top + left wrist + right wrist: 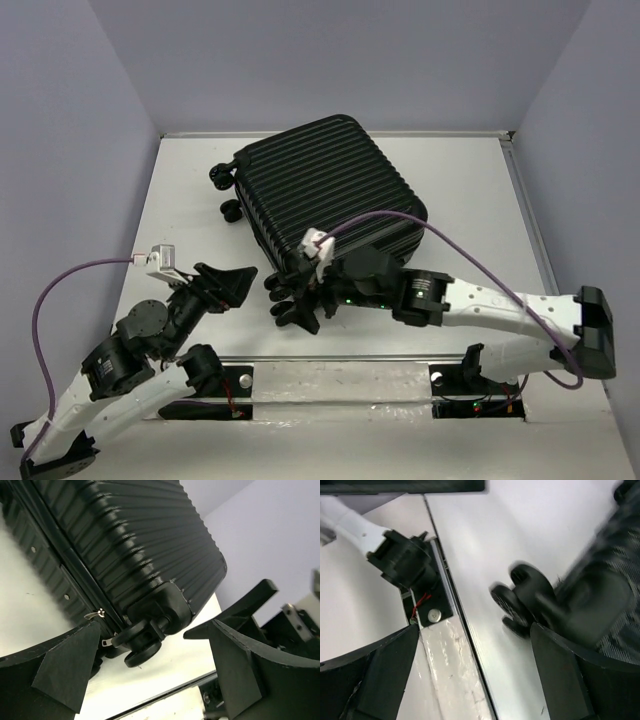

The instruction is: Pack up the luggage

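The luggage (330,190) is a black ribbed hard-shell suitcase lying shut and flat on the white table (470,200), skewed to its edges. My left gripper (235,287) is open and empty, just left of the suitcase's near corner. In the left wrist view (142,630) its fingers frame that corner's caster wheel (142,647) and two silver zipper pulls (95,614). My right gripper (292,305) is open and empty at the same corner. In the right wrist view (474,627) a blurred caster wheel (520,600) lies just off its right finger (560,675).
Two more caster wheels (222,177) stick out at the suitcase's far left side. A metal strip (340,357) marks the table's near edge, with the arm mounts (215,385) below it. Purple walls close in the table on three sides.
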`<act>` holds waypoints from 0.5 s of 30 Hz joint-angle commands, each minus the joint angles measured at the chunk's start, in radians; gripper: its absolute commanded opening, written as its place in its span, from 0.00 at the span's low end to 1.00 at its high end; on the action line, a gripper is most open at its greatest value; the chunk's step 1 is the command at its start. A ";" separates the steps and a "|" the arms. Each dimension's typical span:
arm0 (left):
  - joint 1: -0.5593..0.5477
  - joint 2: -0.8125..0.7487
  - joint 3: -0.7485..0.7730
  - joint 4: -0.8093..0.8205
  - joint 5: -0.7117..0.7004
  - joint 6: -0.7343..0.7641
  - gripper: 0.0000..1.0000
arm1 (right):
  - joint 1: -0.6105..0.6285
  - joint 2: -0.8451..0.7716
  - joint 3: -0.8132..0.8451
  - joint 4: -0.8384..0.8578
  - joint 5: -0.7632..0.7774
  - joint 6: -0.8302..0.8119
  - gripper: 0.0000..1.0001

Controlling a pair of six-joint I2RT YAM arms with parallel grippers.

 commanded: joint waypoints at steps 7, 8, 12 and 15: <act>-0.007 0.011 0.212 -0.094 -0.193 0.001 0.99 | 0.027 0.435 0.680 -0.559 -0.032 -0.638 1.00; -0.013 0.018 0.232 -0.102 -0.201 0.013 0.99 | 0.027 0.463 0.709 -0.623 -0.027 -0.656 1.00; -0.068 0.041 0.294 -0.121 -0.247 0.036 0.99 | 0.027 0.620 0.855 -0.782 -0.018 -0.717 1.00; -0.147 0.014 0.298 -0.125 -0.300 0.021 0.99 | 0.027 0.682 0.927 -0.848 -0.010 -0.755 1.00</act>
